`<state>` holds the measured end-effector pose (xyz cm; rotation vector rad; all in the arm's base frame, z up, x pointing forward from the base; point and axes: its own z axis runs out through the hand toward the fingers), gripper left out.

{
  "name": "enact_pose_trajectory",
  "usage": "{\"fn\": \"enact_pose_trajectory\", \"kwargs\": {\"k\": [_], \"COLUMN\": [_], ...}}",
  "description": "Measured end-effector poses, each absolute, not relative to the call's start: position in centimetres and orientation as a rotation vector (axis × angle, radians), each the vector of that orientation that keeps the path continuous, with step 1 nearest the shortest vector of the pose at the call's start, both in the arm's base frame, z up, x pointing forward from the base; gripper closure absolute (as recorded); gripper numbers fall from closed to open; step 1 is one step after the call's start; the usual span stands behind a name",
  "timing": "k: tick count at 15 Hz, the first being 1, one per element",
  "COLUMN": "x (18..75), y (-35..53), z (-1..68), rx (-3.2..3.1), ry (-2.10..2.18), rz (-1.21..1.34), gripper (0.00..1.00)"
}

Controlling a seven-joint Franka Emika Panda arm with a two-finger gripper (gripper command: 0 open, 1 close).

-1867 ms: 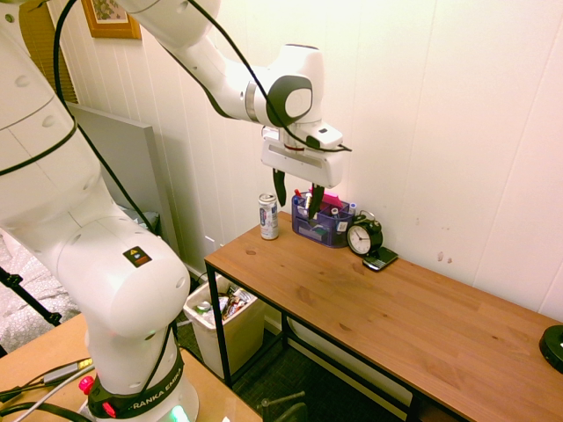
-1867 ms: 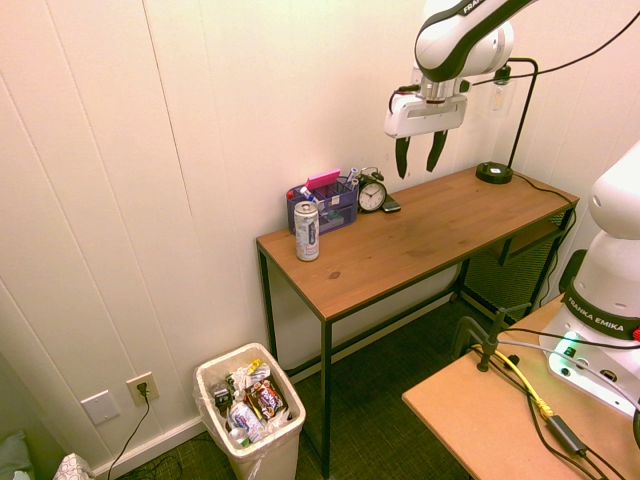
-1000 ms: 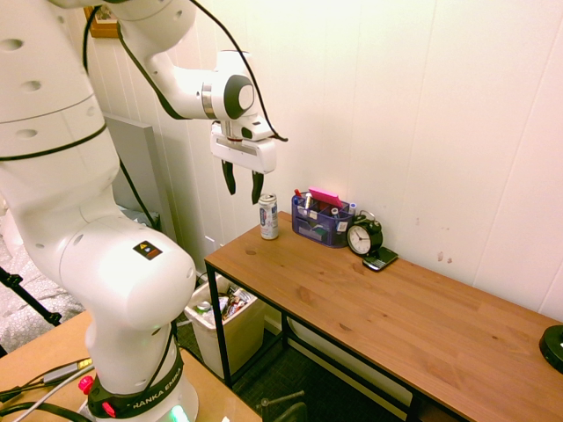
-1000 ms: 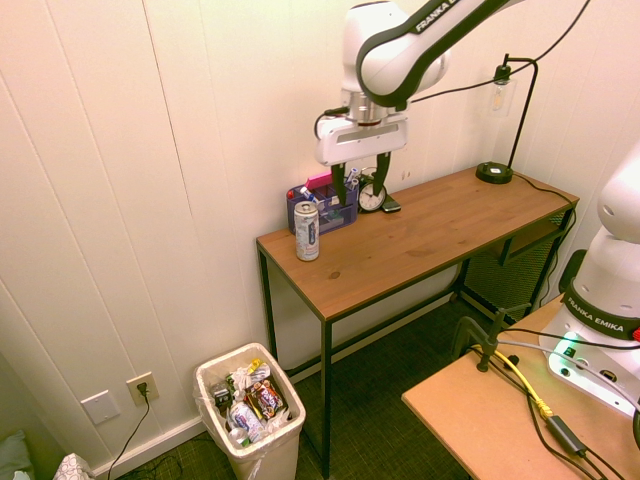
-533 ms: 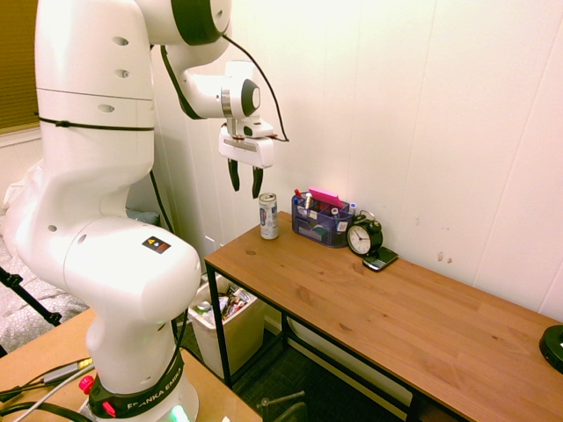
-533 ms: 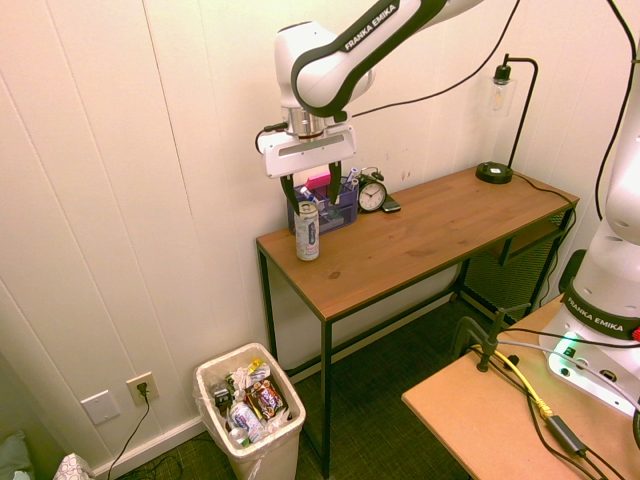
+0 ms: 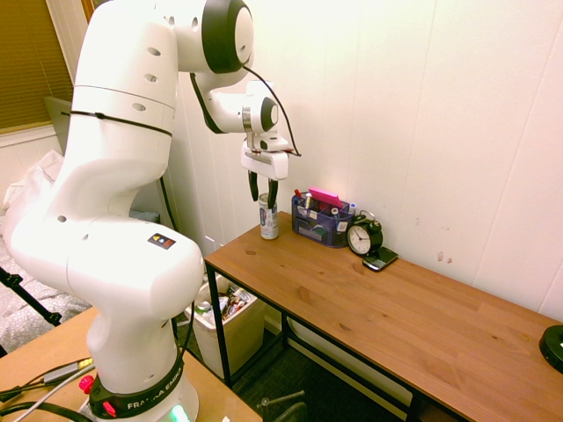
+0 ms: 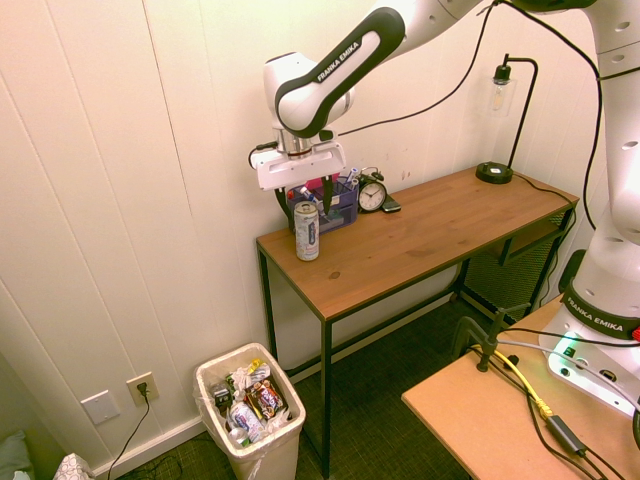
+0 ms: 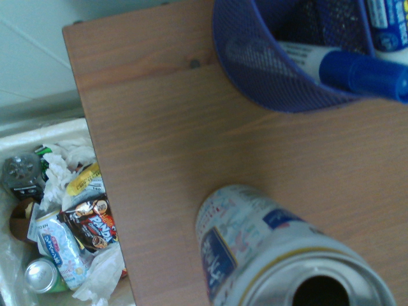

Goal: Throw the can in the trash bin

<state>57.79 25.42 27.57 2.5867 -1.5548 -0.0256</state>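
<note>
while the hand (image 8: 309, 207) hovers spread open, the can (image 8: 307, 232) stands upright just below its fingers.

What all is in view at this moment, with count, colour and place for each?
can: 1, silver-white with blue marks, upright near the desk's end
trash bin: 1, off-white, on the floor by the desk's end, filled with mixed trash
desk: 1, brown top with black frame, along the wall
organiser: 1, blue, on the desk beside the can, holding markers
alarm clock: 1, black with white face, beside the organiser
small device: 1, dark, by the clock
lamp: 1, black, far end of the desk
wall outlet: 1, beige, low on the wall
gripper: 1, white with dark fingers, open at the can
arm: 1, white, reaching over the desk's end
</note>
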Motion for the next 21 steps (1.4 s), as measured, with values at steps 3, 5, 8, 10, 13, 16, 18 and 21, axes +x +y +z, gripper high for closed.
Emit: {"fn": "enact_pose_trajectory", "kwargs": {"k": [3,5,8,10,13,16,18,21], "x": [58.4,58.7,59.0,59.1,59.3,59.4,59.2,58.0], "y": [25.5,25.4,25.1,25.1,25.2,25.4,26.2,28.9], "z": [26.8,26.2,25.5,25.3,25.5,25.8,26.2,29.5], "rx": [2.551,2.544,2.537,2.536,2.539,2.545,2.565,2.701], "ry": [-1.574,-1.577,-1.580,-1.582,-1.585,-1.593,-1.602,-1.553], "rz": [-0.027,-0.029,-0.033,-0.032,-0.026,-0.032,-0.060,-0.156], "gripper": [1.00,1.00,1.00,1.00,1.00,1.00,1.00,1.00]}}
